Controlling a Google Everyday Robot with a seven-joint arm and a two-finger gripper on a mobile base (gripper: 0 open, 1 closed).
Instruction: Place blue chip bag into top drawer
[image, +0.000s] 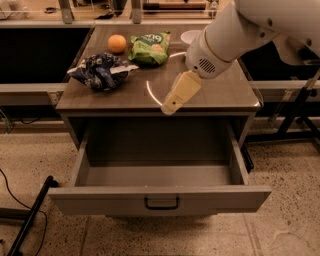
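The blue chip bag (102, 71) lies crumpled on the left of the cabinet top (220, 92). The top drawer (160, 196) is pulled wide open below it, and nothing shows inside. Its dark bar handle (161, 203) is at the front centre. My gripper (171, 104) is cream-coloured and points down-left over the front middle of the cabinet top, above the drawer's back edge. It is to the right of the blue bag, well apart from it, and holds nothing that I can see.
An orange (117, 43) and a green chip bag (150, 47) lie at the back of the top. A white bowl (189, 36) is partly hidden behind my arm (235, 37). Dark metal frames stand at the right, and a black pole lies on the floor at the lower left.
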